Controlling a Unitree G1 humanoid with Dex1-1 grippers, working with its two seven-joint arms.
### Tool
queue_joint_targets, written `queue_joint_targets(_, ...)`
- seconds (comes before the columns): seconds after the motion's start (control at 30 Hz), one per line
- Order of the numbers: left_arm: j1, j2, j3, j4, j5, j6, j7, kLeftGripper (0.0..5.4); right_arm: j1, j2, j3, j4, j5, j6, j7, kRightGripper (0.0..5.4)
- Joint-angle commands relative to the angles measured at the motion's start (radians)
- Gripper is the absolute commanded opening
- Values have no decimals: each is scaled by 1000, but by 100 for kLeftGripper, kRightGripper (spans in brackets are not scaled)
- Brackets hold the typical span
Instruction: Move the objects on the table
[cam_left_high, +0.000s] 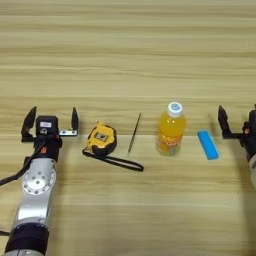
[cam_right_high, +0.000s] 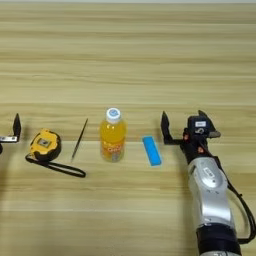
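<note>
Left arm: rose from the lower left corner, silver forearm angled up the table (cam_left_high: 125, 50). Left gripper (cam_left_high: 50, 122) stood with its two black fingers spread wide apart, pointing away from the robot, holding nothing and touching nothing.

Right arm: rose from the lower right, silver forearm nearly upright in the right eye view. Right gripper (cam_right_high: 182, 125) likewise had its fingers spread wide, empty, tips clear of every object.

Objects, in a rough row between the two grippers, left to right:
- Yellow tape measure (cam_left_high: 101, 138), lying flat just right of the left gripper, its black strap (cam_left_high: 117, 161) trailing right across the wood.
- Thin dark rod (cam_left_high: 134, 133), lying slightly slanted, between tape measure and bottle, touching neither.
- Orange-drink bottle (cam_left_high: 171, 130), upright, white cap on.
- Blue bar (cam_left_high: 207, 144), lying flat, just right of the bottle and just left of the right gripper's near finger, apart from both.

No red-handled scissors showed in either view.
</note>
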Motion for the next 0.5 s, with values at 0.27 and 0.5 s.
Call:
queue_joint_targets(0.27,-17,0,-3,-10,-4,-55,0,540,-17,8,18,47,-14,-27,-9,538)
queue_joint_targets(0.5,-1,-27,-39,-227,2,14,-9,540,-13,14,27,42,-14,-21,-12,538)
